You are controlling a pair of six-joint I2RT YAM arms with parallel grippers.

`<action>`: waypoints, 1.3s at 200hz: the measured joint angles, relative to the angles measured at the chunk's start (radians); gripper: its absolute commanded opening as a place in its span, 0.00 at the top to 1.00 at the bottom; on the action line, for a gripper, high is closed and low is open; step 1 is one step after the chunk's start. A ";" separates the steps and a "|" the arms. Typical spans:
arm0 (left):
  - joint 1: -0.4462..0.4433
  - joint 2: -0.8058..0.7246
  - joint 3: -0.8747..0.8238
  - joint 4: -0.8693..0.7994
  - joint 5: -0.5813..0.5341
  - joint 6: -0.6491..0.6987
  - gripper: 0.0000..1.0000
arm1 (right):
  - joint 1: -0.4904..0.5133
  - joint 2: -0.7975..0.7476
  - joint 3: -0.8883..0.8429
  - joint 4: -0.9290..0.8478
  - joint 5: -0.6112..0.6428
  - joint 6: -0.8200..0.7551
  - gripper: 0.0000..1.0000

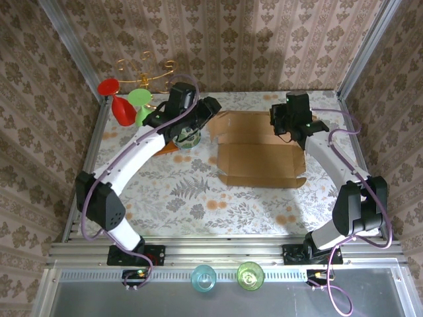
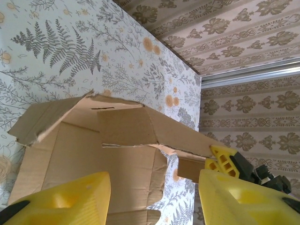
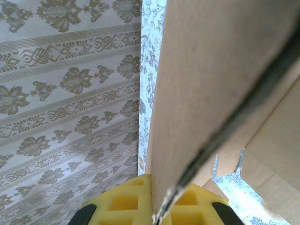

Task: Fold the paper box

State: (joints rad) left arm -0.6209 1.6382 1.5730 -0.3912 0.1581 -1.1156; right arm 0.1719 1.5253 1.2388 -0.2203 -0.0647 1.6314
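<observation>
Fingers of the right gripper are pressed together on a thin flap of the box. The flap's dark cut edge runs slantwise from the upper right down to the seam between the yellow pads. Above the pinch the cardboard rises as a plain brown wall, and beyond it more panels of the same box fold away to the right. In the left wrist view, one of these yellow fingers shows at the box's far corner, touching the edge of the raised flap.

The left gripper has its jaws apart, with one yellow finger at each side of its view. Cardboard shows in the gap past the tips, but I cannot tell whether either finger touches it. Ahead of this gripper a flap is lifted and bent, with a ragged corner to the left and a slot cut in the upper panel.

From above, the box lies between the two grippers, mostly flat on the flowered table. Just under the left wrist sit a dark glass and an orange board. Farther out on that side are a red cup, a green cup and a gold wire rack. Back by the arm bases stand a blue tumbler and a green tumbler.
</observation>
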 measured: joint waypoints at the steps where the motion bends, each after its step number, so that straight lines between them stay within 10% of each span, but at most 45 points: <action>1: 0.000 0.000 0.000 0.000 0.000 0.000 0.47 | -0.001 0.000 -0.002 0.002 0.000 0.000 1.00; 174: -0.028 -0.125 -0.448 0.146 0.029 0.051 0.66 | -0.080 0.098 -0.057 0.109 -0.087 -0.104 1.00; 260: 0.083 -0.065 -0.322 0.133 0.022 0.156 0.64 | -0.143 0.163 0.027 0.051 -0.162 -0.245 1.00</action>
State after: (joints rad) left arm -0.5377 1.5730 1.2510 -0.2581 0.1799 -0.9600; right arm 0.0288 1.6878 1.2659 -0.1692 -0.2264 1.3869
